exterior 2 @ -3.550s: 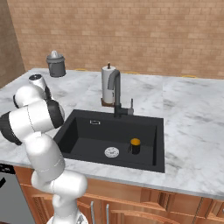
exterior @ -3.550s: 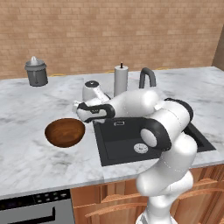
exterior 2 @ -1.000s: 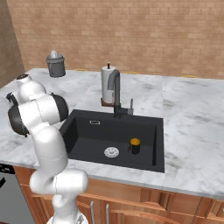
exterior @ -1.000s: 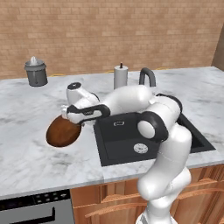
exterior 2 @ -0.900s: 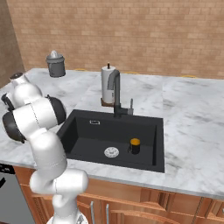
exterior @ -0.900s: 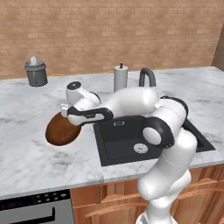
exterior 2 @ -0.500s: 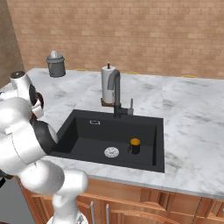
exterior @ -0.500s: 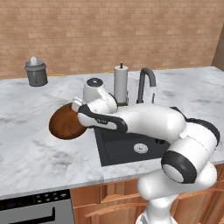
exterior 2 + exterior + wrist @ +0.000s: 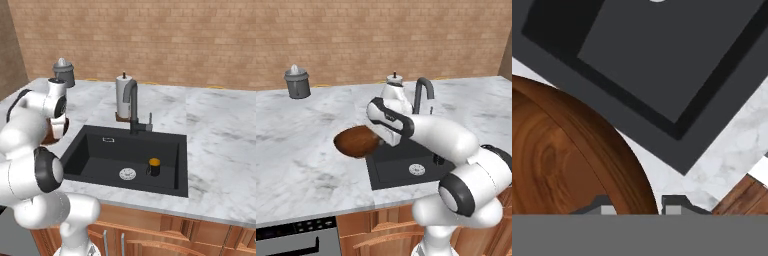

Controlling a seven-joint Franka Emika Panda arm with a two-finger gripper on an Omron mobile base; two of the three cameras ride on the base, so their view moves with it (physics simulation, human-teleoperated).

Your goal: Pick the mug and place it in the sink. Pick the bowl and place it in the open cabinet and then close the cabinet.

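— Where's the bowl (image 9: 357, 141) right now?

— Up off the marble desk (image 9: 301, 150), just left of the sink (image 9: 401, 165). It's tipped on its side.

— So the arm has it?

— Yes. The gripper (image 9: 637, 207) is clamped on the bowl's rim. From the hand view you can see one fingertip inside the brown wall and the other just outside it, with the rim pinched between them.

— And the sink itself?

— Black basin with a round silver drain (image 9: 127, 174). A small dark mug (image 9: 154, 167) with an orange top stands upright in it, just right of the drain, and the dark gooseneck faucet (image 9: 133, 107) rises behind the basin.

— Anything else on the desk?

— A paper towel roll (image 9: 121, 95) on its stand right by the faucet, and a grey lidded canister (image 9: 297, 82) far back near the brick wall, well apart from the bowl.

— Is the bowl touching anything besides the gripper?

— Not that I can see from here; it hangs over the desk near the sink's left edge.
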